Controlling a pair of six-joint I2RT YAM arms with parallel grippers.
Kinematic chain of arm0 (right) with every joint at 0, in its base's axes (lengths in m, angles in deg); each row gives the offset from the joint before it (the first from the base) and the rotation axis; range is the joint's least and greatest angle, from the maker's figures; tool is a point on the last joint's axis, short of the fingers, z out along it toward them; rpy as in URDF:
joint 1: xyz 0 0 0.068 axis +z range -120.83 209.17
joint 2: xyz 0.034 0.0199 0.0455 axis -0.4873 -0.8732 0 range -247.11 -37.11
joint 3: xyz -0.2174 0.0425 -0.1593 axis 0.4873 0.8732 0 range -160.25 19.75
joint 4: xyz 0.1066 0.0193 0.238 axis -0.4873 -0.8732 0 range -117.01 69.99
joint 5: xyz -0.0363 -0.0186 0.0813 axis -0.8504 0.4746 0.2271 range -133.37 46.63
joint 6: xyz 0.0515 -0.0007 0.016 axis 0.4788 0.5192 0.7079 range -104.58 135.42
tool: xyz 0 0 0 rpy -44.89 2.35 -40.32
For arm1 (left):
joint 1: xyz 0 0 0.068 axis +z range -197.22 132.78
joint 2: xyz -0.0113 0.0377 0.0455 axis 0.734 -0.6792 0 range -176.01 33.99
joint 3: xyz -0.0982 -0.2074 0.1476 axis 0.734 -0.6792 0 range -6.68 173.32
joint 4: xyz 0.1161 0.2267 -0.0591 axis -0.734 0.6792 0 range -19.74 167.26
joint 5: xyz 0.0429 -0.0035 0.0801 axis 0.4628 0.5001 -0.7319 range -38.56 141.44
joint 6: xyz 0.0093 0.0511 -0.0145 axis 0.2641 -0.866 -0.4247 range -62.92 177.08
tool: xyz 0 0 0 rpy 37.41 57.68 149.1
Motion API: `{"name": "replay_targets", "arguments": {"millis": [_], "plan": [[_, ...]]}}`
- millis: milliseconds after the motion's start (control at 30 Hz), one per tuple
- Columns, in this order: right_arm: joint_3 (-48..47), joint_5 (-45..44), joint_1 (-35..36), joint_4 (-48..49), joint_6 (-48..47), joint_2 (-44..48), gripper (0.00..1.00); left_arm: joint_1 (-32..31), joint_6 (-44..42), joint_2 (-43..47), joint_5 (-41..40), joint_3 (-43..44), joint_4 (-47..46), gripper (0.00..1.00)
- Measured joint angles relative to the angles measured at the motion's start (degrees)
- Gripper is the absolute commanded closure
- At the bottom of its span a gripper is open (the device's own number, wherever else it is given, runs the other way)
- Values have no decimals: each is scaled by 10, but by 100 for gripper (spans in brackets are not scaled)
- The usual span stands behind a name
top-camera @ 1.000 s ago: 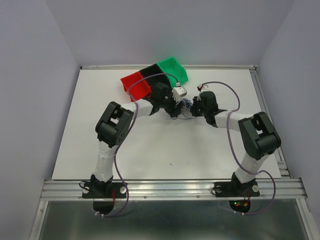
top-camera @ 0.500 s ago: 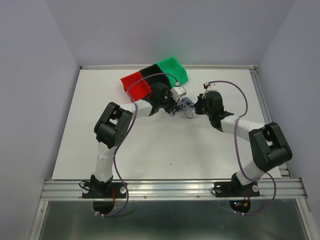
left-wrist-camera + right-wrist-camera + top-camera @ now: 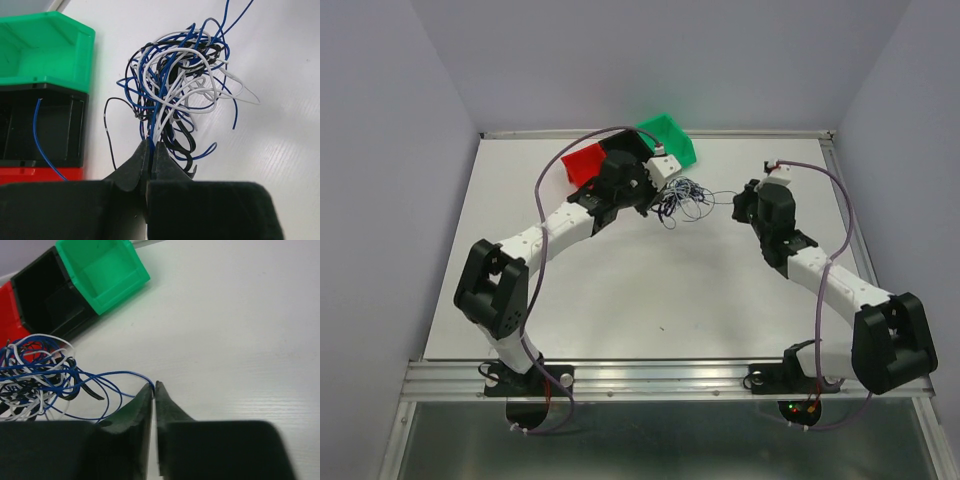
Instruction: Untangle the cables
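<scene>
The cables (image 3: 682, 198) form one loose tangle of white, dark blue and black strands held up above the white table, in front of the bins. In the left wrist view my left gripper (image 3: 151, 145) is shut on blue and white strands at the near end of the tangle (image 3: 175, 85). From above, the left gripper (image 3: 657, 203) is at the tangle's left side and the right gripper (image 3: 738, 204) to its right. The right gripper (image 3: 154, 385) is shut on a blue cable (image 3: 115, 374), from which two strands run left into the tangle (image 3: 35, 375).
Three open bins stand in a row at the back: red (image 3: 582, 165), black (image 3: 620, 145) and green (image 3: 670, 135). A blue strand (image 3: 37, 135) sticks out from the left gripper in front of the black bin (image 3: 45, 125). The left arm's purple cord (image 3: 560, 165) arcs over the red bin.
The two arms have drawn apart, the left toward the bins and the right to the right. The tangle has moved back with the left gripper and spread out, two blue strands stretching toward the right gripper.
</scene>
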Motion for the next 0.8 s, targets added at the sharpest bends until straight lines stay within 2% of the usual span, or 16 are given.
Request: {"name": "replay_targets", "arguments": {"millis": [67,200,367,500,667,800], "plan": [[2,23,-1,-5,-3,11,37,0,0,19,0,-6,8,100],[9,146,-2,2,-18,33,28,-1,-2,37,0,-25,23,100],[30,256,-2,24,-38,49,27,-1,-12,37,9,-44,43,100],[30,349,-1,45,-53,26,27,-1,-15,42,17,-49,53,100],[30,400,12,44,-67,-21,27,-1,-17,66,24,-56,54,100],[30,407,32,44,-79,-32,27,-1,-19,77,34,-56,55,100]]}}
